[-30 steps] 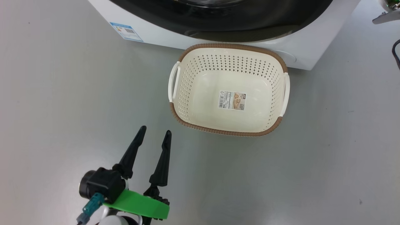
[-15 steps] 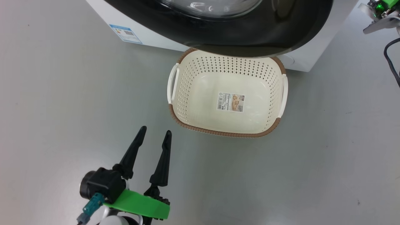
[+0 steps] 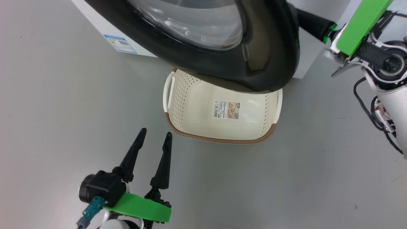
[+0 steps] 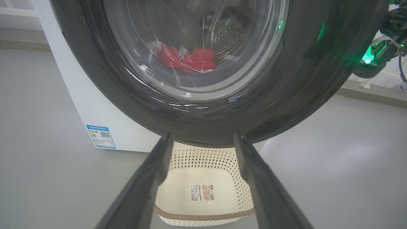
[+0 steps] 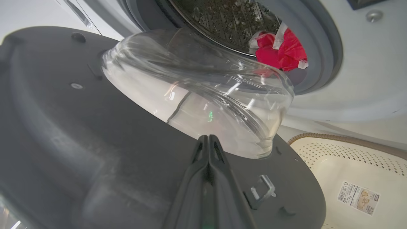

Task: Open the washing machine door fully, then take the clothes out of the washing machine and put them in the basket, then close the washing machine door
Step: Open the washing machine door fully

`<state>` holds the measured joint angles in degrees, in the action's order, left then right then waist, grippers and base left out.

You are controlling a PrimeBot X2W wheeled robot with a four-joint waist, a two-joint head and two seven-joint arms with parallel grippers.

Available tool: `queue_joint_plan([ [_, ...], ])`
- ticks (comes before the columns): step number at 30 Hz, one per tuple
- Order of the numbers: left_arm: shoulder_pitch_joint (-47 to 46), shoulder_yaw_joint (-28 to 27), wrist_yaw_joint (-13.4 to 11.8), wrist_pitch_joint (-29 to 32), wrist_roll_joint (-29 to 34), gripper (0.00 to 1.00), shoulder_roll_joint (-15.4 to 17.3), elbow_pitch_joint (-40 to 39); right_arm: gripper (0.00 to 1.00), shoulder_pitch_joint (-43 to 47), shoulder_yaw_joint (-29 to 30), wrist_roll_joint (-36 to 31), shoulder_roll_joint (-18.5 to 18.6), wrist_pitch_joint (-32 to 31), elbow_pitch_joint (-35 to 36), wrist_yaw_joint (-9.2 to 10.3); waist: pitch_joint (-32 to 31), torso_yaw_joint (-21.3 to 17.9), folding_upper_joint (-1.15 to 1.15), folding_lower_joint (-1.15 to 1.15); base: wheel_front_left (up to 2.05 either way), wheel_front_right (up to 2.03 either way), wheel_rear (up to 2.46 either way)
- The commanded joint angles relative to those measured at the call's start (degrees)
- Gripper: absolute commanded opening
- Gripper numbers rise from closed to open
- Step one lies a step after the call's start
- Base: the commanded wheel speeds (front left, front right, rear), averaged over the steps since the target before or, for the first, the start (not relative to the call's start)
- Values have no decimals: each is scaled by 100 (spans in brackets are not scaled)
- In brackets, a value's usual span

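The cream perforated plastic basket with a brown rim [image 3: 219, 139] stands on the grey floor [image 3: 63, 111] before the white front-loading washing machine [image 4: 79, 101], with a paper sticker [image 3: 226, 109] on its bottom. Red clothes [image 5: 279, 51] lie in the steel drum [image 5: 229, 19]. The partly open glossy black round door [image 3: 264, 47] overhangs the basket. The left gripper [image 3: 155, 132] is spread and empty. The right gripper [image 5: 208, 140] is clenched and empty, tips at the door's inner face.

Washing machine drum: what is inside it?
Red clothes with white trim lie at the drum's front edge. The drum's depth is partly covered by the door's glass bowl, so more items cannot be ruled out.
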<state>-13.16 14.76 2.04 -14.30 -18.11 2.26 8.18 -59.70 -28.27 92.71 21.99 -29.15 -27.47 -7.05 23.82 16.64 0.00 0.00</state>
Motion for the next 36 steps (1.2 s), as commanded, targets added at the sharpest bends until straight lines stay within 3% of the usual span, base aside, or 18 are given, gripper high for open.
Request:
queue_joint_plan([
  [1,38,-213,-15,-70,84,100,62,-121,0,220,-28,2,-115,-83,227,-44,-37,-38,0,0,0,0,0],
  [16,7,-248,29,-70,131,100,62,-91,1,363,118,-239,-106,203,254,-44,-141,-72,0,0,0,0,0],
  [19,-27,-303,55,-70,161,100,62,-51,33,467,180,-278,-57,347,213,-44,-221,-99,0,0,0,0,0],
  [21,-40,-343,84,-70,205,100,62,-27,44,564,204,-295,-14,412,203,-44,-273,-135,0,0,0,0,0],
  [22,-43,-366,100,-70,227,100,62,-8,56,628,216,-311,4,466,202,-44,-302,-156,0,0,0,0,0],
  [23,-44,-389,116,-70,253,100,62,14,91,697,220,-320,22,500,206,-44,-329,-179,0,0,0,0,0],
  [24,-42,-416,132,-70,276,100,62,33,100,767,224,-318,40,521,202,-44,-357,-207,0,0,0,0,0],
  [36,190,-747,281,-70,434,100,62,183,100,1888,155,-420,155,1023,332,-44,-753,-664,0,0,0,0,0],
])
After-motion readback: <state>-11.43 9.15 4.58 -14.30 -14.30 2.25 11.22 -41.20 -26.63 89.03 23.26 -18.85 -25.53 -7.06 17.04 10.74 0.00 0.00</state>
